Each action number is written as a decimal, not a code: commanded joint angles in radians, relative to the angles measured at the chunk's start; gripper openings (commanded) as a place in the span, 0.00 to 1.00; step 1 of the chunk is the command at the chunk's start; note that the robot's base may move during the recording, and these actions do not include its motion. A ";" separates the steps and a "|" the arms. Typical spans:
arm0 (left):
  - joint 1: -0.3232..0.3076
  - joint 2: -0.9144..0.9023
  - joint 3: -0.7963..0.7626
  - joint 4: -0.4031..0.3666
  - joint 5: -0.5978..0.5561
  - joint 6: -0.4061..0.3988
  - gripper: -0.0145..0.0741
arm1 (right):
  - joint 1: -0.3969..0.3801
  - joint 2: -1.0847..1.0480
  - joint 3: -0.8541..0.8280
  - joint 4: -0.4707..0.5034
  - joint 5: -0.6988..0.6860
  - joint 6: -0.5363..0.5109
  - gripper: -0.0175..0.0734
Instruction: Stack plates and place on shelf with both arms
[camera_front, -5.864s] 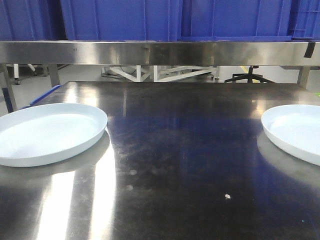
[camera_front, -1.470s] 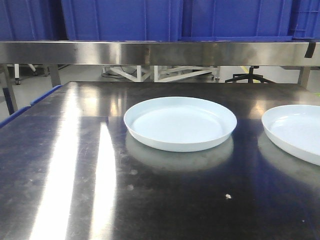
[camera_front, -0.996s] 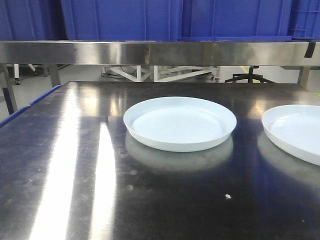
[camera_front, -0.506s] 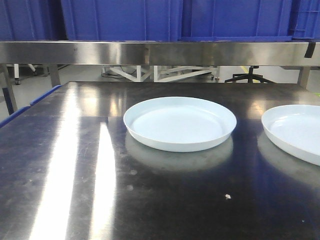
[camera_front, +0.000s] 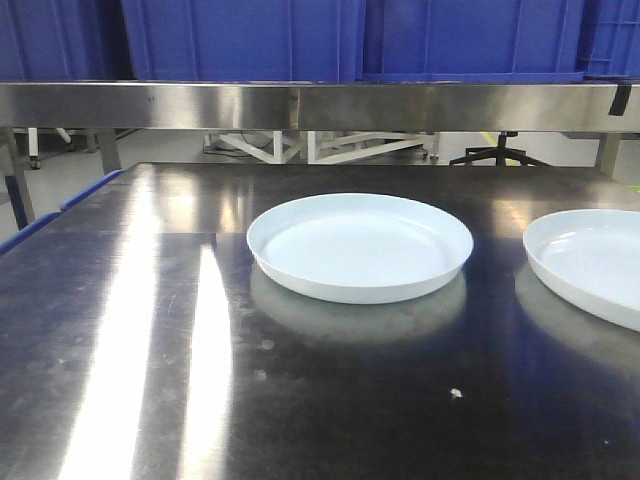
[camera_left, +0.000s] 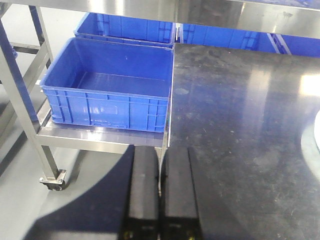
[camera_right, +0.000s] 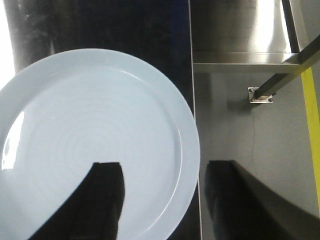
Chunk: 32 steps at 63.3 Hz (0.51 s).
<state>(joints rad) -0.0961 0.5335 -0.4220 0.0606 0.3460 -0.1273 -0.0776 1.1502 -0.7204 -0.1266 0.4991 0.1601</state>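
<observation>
Two pale bluish-white plates lie on the dark steel table. One plate (camera_front: 360, 248) sits in the middle, the other plate (camera_front: 595, 262) at the right edge of the front view. Neither arm shows in that view. My right gripper (camera_right: 162, 167) is open above the right plate (camera_right: 90, 140), one finger (camera_right: 102, 200) over the plate's inside and the other finger (camera_right: 227, 200) beyond the table edge. My left gripper (camera_left: 160, 150) is shut with nothing in it, over the table's left edge. The steel shelf (camera_front: 300, 105) runs across the back.
Blue bins (camera_front: 240, 40) stand on the shelf. A blue crate (camera_left: 110, 87) rests on a low rack left of the table (camera_left: 240, 125). Past the table's right edge lie grey floor (camera_right: 250, 140) and a frame leg (camera_right: 262, 94).
Since 5.9 s ago the left plate has moved from the table's left side to its middle. Over the last 1.5 s nothing has visibly moved.
</observation>
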 joint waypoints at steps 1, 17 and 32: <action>-0.001 0.001 -0.029 -0.006 -0.076 -0.008 0.26 | -0.003 -0.003 -0.036 -0.007 -0.064 -0.001 0.72; -0.001 0.001 -0.029 -0.006 -0.076 -0.008 0.26 | -0.032 0.046 -0.038 -0.008 -0.133 -0.001 0.70; -0.001 0.001 -0.029 -0.006 -0.076 -0.008 0.26 | -0.140 0.103 -0.038 -0.007 -0.194 -0.001 0.62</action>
<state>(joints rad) -0.0961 0.5335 -0.4220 0.0606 0.3460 -0.1273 -0.1833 1.2519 -0.7249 -0.1266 0.3863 0.1601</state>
